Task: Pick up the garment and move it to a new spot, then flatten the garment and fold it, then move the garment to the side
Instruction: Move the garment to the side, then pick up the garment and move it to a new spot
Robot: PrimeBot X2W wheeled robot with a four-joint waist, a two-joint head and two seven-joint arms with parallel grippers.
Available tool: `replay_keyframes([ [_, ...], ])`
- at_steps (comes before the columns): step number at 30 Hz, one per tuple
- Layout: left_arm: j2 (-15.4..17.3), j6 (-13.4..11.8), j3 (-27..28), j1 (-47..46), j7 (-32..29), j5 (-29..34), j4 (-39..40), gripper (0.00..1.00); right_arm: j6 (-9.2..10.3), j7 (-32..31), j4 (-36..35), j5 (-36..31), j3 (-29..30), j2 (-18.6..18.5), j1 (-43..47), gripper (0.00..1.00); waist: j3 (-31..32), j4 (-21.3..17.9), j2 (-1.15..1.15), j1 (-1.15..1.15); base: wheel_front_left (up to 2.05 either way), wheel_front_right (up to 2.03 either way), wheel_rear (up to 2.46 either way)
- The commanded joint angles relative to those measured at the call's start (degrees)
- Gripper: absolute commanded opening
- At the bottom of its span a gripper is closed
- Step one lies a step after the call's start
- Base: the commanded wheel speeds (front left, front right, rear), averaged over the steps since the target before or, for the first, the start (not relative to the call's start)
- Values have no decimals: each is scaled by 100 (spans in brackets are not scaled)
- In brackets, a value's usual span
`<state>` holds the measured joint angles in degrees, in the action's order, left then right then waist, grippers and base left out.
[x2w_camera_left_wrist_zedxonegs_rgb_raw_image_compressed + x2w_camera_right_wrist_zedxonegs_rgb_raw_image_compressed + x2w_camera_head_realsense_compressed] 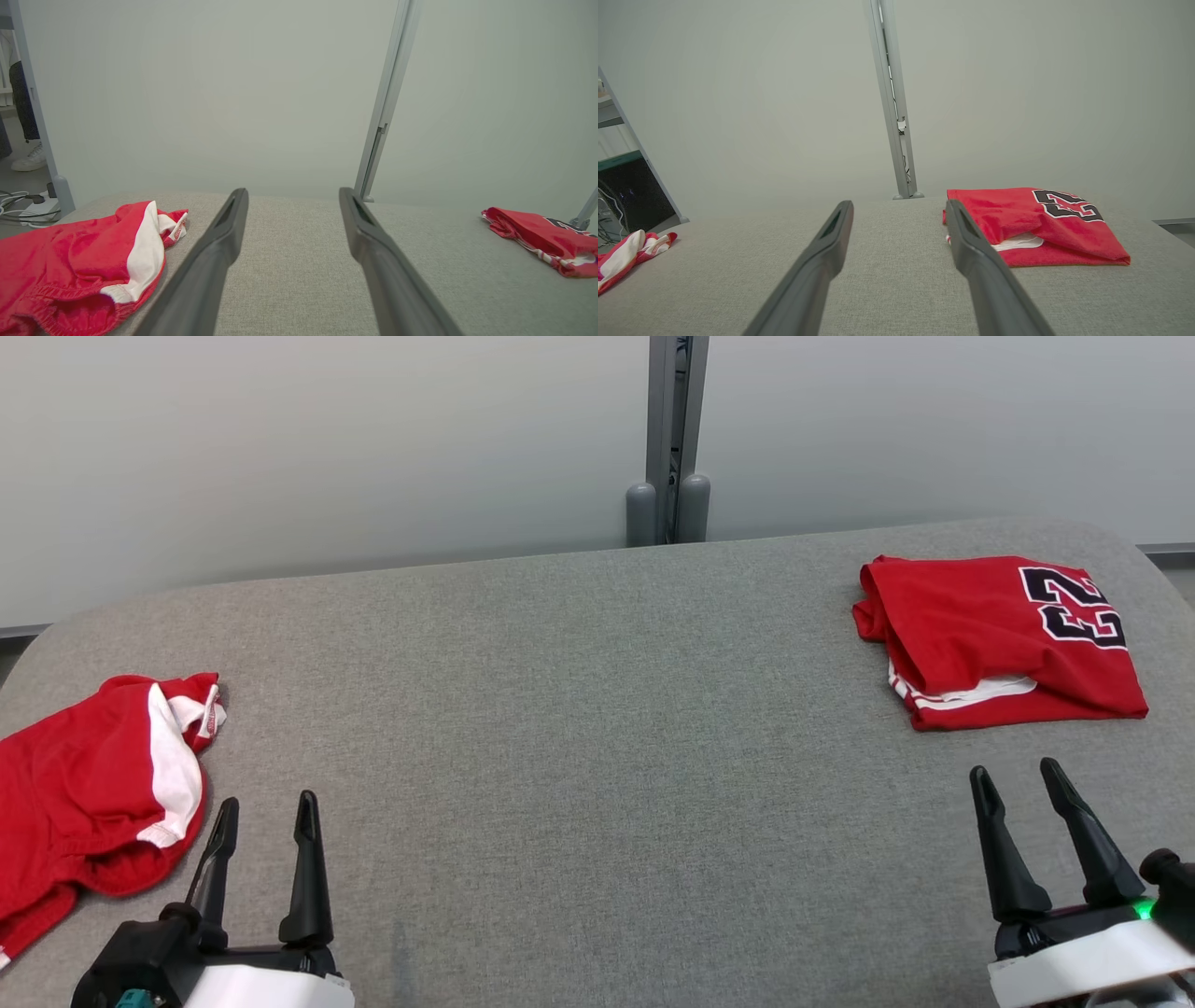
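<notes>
A crumpled red garment with a white stripe [93, 784] lies at the table's left edge, seen too in the left wrist view [79, 266] and small in the right wrist view [626, 254]. My left gripper [266, 817] stands open just right of it, nothing between its fingers [219, 238]. A folded red jersey with dark numbers [999, 639] rests at the far right, also in the right wrist view [1031, 224] and the left wrist view [542, 238]. My right gripper [1018, 779] is open, a little in front of the jersey, holding nothing.
The grey cloth-covered table [597, 709] spreads between the two garments. A pale partition wall with a grey metal post [667, 439] runs behind its far edge. Cables and a person's shoe [28, 161] show on the floor past the table's left side.
</notes>
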<state>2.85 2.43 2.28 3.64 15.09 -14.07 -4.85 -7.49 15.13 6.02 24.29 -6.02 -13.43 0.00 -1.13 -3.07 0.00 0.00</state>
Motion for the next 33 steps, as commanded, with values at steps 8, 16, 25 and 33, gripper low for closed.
replay_keyframes([
  [8,13,-37,-38,-44,7,-16,-48,100,-1,0,-26,-133,-61,63,-13,100,11,-25,0,0,0,0,0],
  [16,13,-40,-91,-74,8,-37,-105,100,-1,0,-37,-162,-67,97,-11,100,0,0,0,0,0,0,0],
  [25,13,-45,-107,-111,8,-7,-163,100,-1,0,39,-154,-97,102,-34,100,20,16,0,0,0,0,0],
  [33,15,-47,-110,-159,8,91,-232,100,-1,0,71,-155,-121,94,21,100,88,427,0,0,0,0,0],
])
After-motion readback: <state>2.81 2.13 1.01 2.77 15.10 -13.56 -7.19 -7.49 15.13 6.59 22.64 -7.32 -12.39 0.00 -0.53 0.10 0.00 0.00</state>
